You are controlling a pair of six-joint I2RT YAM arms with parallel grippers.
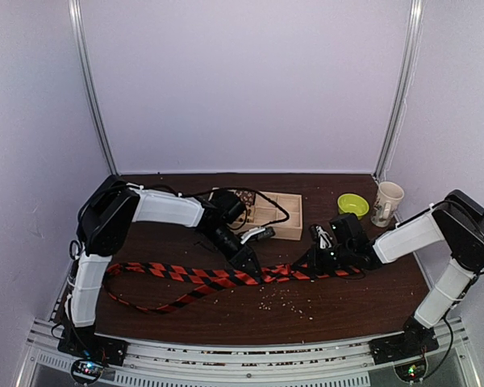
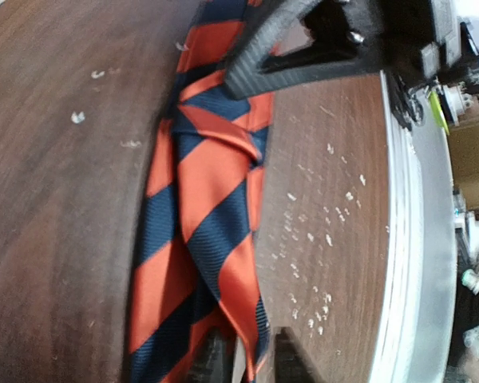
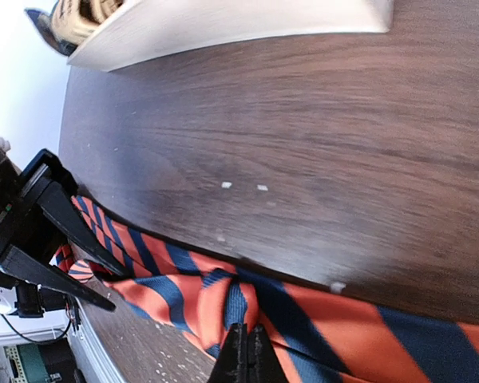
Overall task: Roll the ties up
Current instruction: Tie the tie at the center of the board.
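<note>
- Overhead view: the tie (image 1: 173, 272) lies stretched across the desk (image 1: 226, 322), with its left part looped back. The left end effector (image 1: 248, 266) and right end effector (image 1: 317, 260) sit on its middle stretch, near each other. No roll is formed yet. If they pull in opposite directions, the fabric could slip out of one of them.
- Left wrist view: the left fingers are partly open with a raised fold of tie between them, not pinched. The fold is twisted, so a roll begun here would likely wind crooked. The crumbs (image 2: 303, 239) just beside it could get rolled in.
- Right wrist view: the right fingers are closed tight on a bunched edge of the tie. That bite looks thin, so the smooth cloth may slide free, or the whole tie may drag toward the tray (image 3: 223, 24).
</note>
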